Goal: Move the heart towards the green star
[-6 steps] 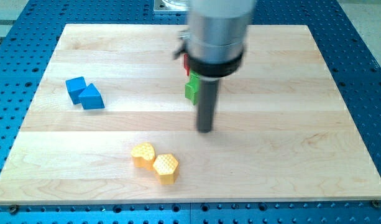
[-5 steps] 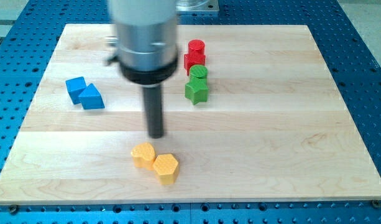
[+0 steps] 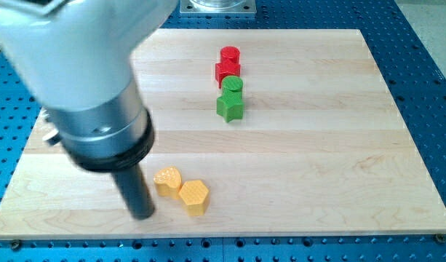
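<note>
Board [image 3: 339,189] carries your arm's housing over its left part, hiding the blue blocks seen earlier. Yellow heart [image 3: 166,180] touches the yellow hexagon [image 3: 194,196] on its lower right. Well above the heart: green star [image 3: 230,106], green cylinder [image 3: 232,85], two red blocks [image 3: 228,64]. My tip [image 3: 142,215], a bare rod without jaws, has moved to just left of the heart.

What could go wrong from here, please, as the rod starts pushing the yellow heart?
1. The yellow heart touches the yellow hexagon, so a push from my tip, at its lower left, may drag both along.
2. The green round block and red blocks crowd the green star; overshooting could scatter them.
</note>
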Robot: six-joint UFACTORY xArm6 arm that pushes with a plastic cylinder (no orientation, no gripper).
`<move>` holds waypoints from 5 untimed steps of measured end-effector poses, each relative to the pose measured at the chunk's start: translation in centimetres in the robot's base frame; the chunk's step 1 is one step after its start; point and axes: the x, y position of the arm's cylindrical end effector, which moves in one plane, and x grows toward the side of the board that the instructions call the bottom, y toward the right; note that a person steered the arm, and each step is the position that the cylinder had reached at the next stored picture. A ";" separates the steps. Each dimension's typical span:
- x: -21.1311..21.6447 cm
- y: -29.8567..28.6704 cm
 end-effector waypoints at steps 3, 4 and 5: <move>-1.5 4.2; -3.9 7.1; -7.3 9.2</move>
